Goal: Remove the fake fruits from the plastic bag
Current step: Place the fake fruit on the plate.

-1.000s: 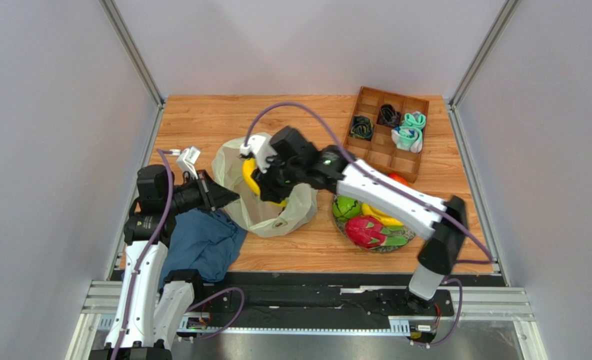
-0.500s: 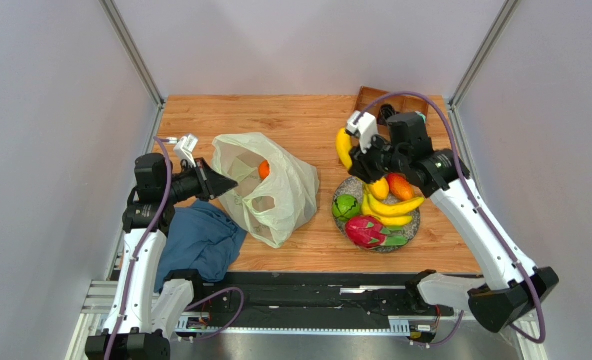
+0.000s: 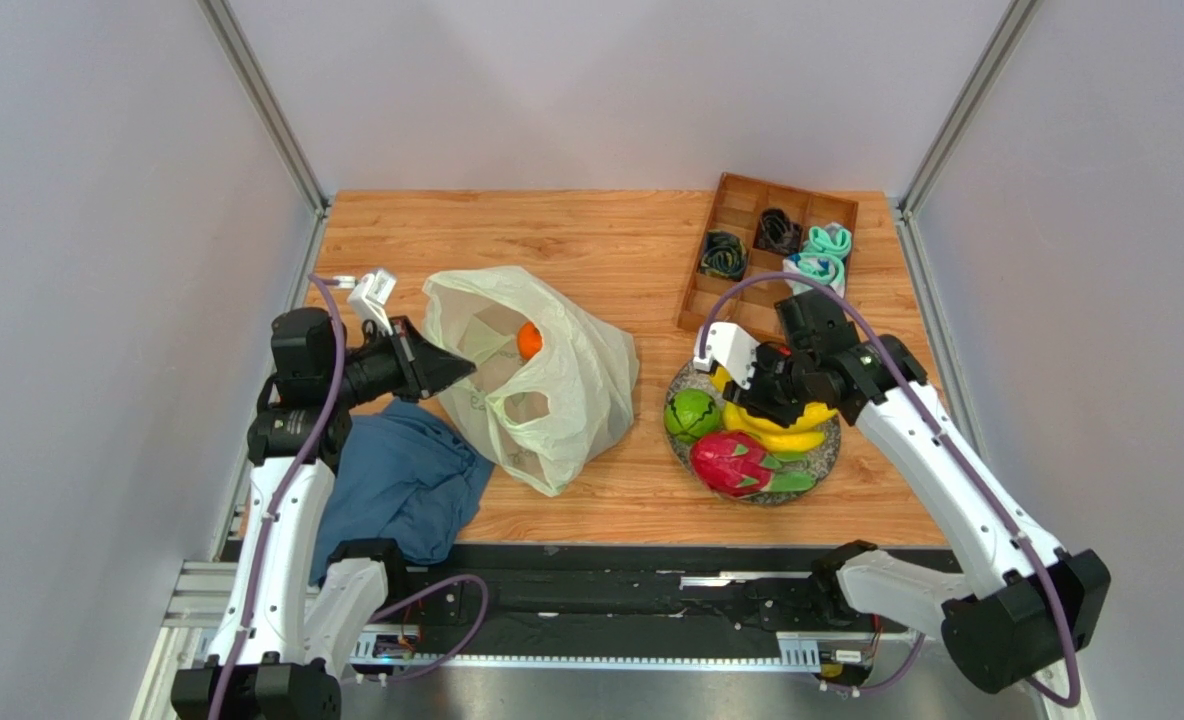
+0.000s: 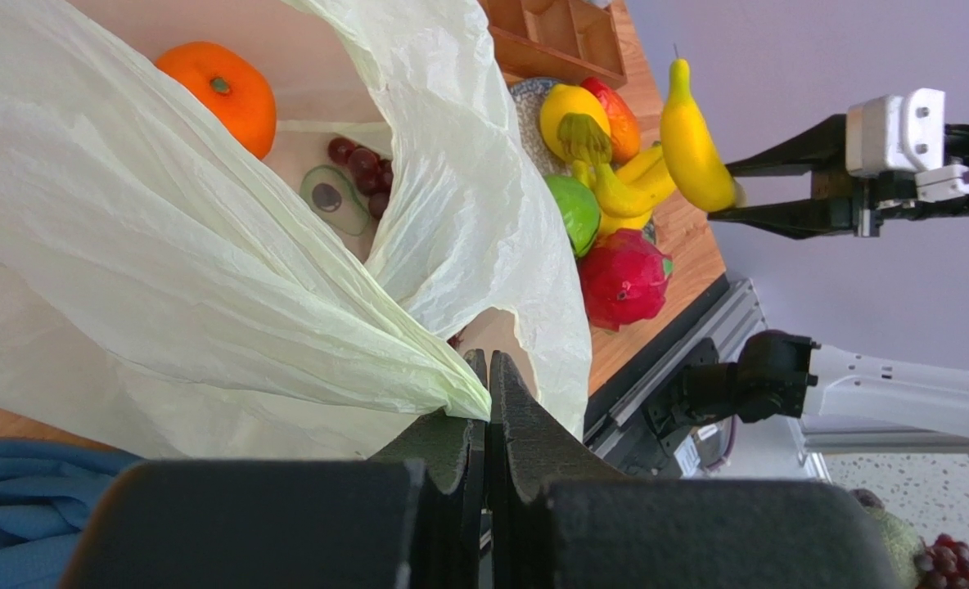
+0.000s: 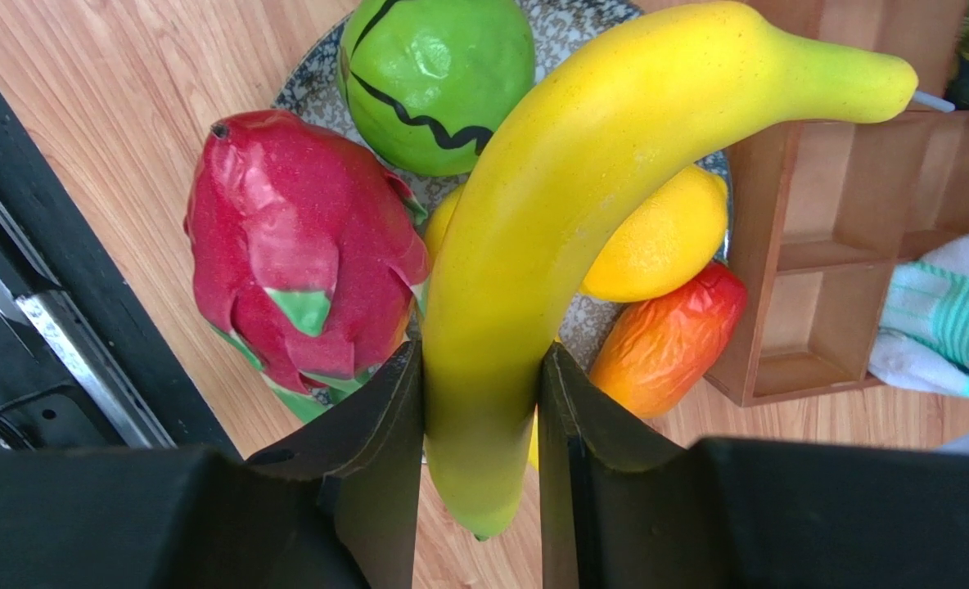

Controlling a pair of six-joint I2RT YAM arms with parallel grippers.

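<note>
The pale yellow-green plastic bag (image 3: pixel 531 375) lies left of centre. My left gripper (image 3: pixel 436 365) is shut on its edge, the film pinched between the jaws in the left wrist view (image 4: pixel 487 358). Inside the bag (image 4: pixel 207 246) I see an orange (image 4: pixel 220 92) and dark grapes (image 4: pixel 360 172). My right gripper (image 3: pixel 771 393) is shut on a yellow banana (image 5: pixel 551 233), held just over the speckled plate (image 3: pixel 828 450). The plate holds a small green watermelon (image 3: pixel 691 416), a pink dragon fruit (image 3: pixel 732 462), more bananas (image 3: pixel 794 432), a lemon (image 5: pixel 662 239) and an orange-red fruit (image 5: pixel 668 344).
A wooden divided tray (image 3: pixel 748 300) with rolled socks and dark cords stands at the back right, close behind the plate. A blue cloth (image 3: pixel 403 488) lies at the front left under my left arm. Metal frame walls close both sides.
My right gripper has carried the banana from the bag rightwards and then lowered it over the plate. The bag has settled open. My left gripper has kept its hold.
</note>
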